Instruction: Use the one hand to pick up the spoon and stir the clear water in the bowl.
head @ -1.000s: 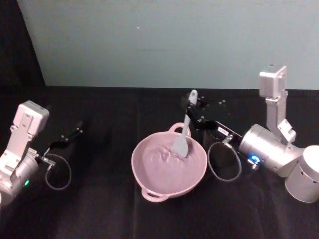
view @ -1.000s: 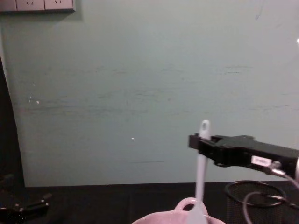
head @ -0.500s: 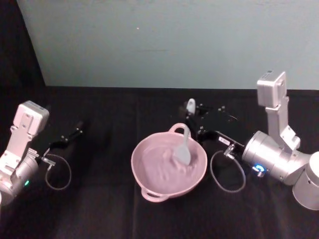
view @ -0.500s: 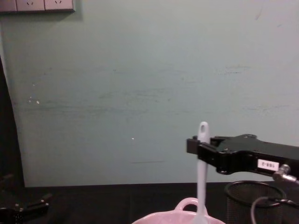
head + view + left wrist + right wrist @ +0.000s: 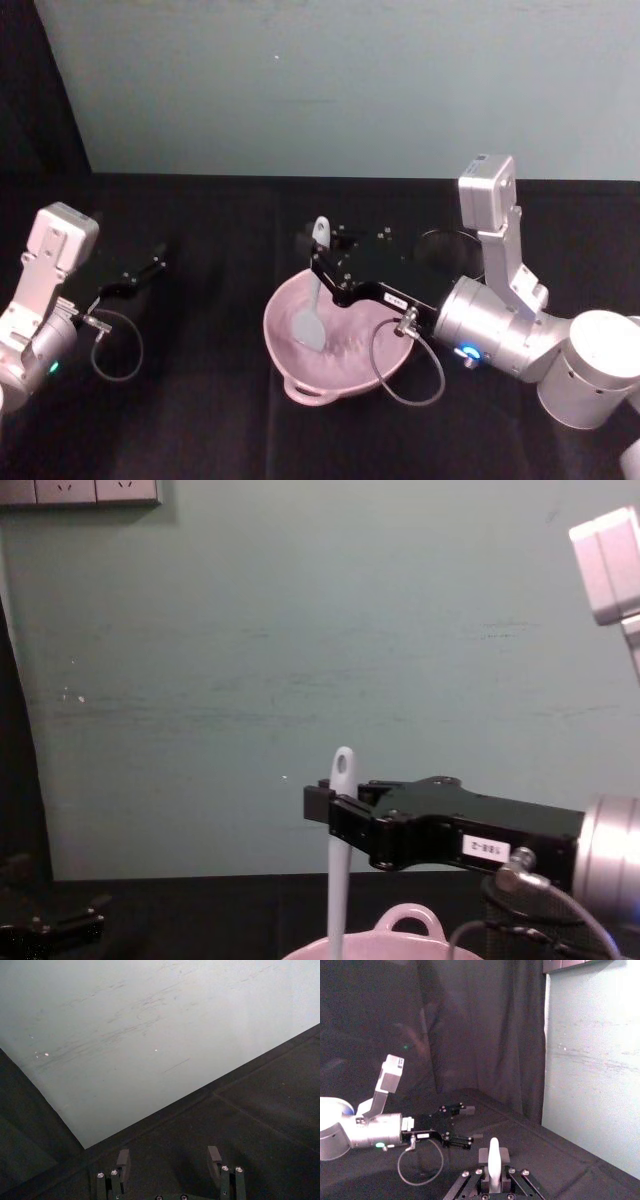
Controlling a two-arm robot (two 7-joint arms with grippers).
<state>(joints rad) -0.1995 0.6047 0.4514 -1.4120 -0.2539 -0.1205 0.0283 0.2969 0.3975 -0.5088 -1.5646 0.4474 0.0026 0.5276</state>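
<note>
Swept leftward in bowl (image 5: pixel 272 340) was spoon (image 5: pixel 309 325), pinched by R gripper (image 5: pixel 322 262); stirring was underway, return sweep judged next. L gripper (image 5: pixel 155 262) parked spread, frame left.

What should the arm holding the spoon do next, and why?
Probably sweep the spoon rightward through the bowl: the right gripper grips its handle, and the scoop sits down inside near the left wall. The left gripper rests open at far left.
</note>
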